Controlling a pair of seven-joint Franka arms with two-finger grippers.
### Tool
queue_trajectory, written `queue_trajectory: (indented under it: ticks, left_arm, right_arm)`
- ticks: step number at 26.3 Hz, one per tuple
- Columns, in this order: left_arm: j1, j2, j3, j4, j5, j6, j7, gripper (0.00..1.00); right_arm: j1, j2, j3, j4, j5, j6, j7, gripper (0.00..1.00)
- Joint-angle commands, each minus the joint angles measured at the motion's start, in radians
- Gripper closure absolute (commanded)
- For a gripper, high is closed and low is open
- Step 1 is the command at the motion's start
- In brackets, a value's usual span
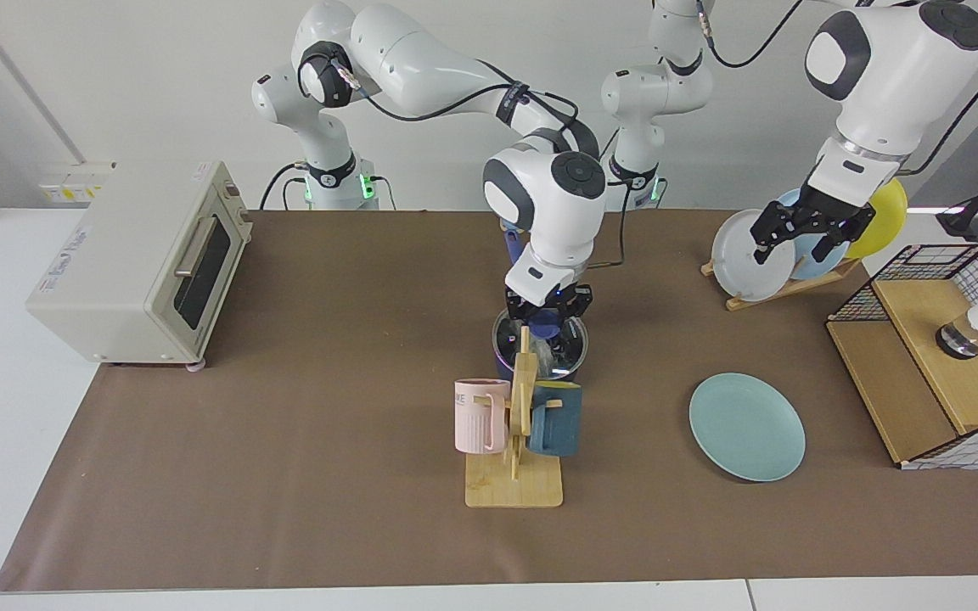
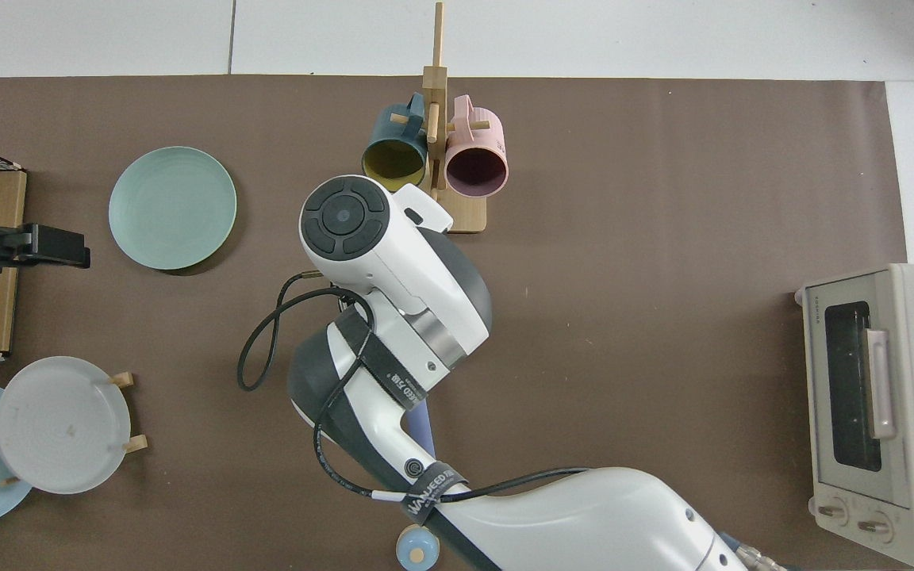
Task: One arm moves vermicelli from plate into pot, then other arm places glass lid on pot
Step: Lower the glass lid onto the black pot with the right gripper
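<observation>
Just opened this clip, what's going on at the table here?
The right gripper is down on the blue knob of the glass lid, which sits on the pot just behind the mug rack. White vermicelli shows through the glass, and the plate lies bare. The left gripper waits, raised in front of the dish rack. From the top view the right arm hides the pot.

Glass lid (image 1: 553, 344) w/ blue knob sits flat on navy pot (image 1: 502, 367), frame centre; whitish vermicelli (image 1: 545, 350) visible thru glass. Teal plate (image 1: 746, 427) bare, lower right.
</observation>
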Motion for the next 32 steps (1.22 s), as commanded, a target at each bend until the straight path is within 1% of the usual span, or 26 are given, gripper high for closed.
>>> queue_trajectory:
  ticks: [1, 4, 13, 19, 20, 22, 23, 32]
  left_arm:
    - [0.011, -0.014, -0.010, -0.005, 0.016, -0.008, 0.004, 0.00]
    - [0.012, -0.014, -0.010, -0.005, 0.016, -0.008, 0.004, 0.00]
    - [0.011, -0.016, -0.010, -0.004, 0.016, -0.008, 0.004, 0.00]
    - [0.011, -0.016, -0.010, -0.004, 0.016, -0.008, 0.004, 0.00]
    - [0.011, -0.016, -0.010, -0.004, 0.016, -0.008, 0.004, 0.00]
    - [0.011, -0.016, -0.010, -0.004, 0.016, -0.008, 0.004, 0.00]
    - [0.011, -0.016, -0.010, -0.004, 0.016, -0.008, 0.004, 0.00]
    - [0.011, -0.016, -0.010, -0.002, 0.016, -0.008, 0.004, 0.00]
  right_arm:
    - [-0.011, -0.006, 0.012, -0.010, 0.016, 0.018, -0.032, 1.00]
    - [-0.011, -0.006, 0.010, -0.010, 0.042, 0.019, -0.032, 1.00]
    - [-0.010, -0.009, 0.010, -0.016, 0.047, 0.022, -0.032, 1.00]
    - [-0.011, -0.009, 0.010, -0.016, 0.034, 0.010, -0.032, 1.00]
    - [-0.010, -0.011, 0.010, -0.016, 0.033, 0.003, -0.032, 0.75]
    - [-0.005, -0.011, 0.009, -0.016, 0.030, 0.002, -0.032, 0.04]
    - [-0.001, -0.011, 0.009, -0.016, 0.030, 0.002, -0.032, 0.00]
    - [0.001, -0.014, 0.006, -0.016, 0.030, -0.001, -0.029, 0.00]
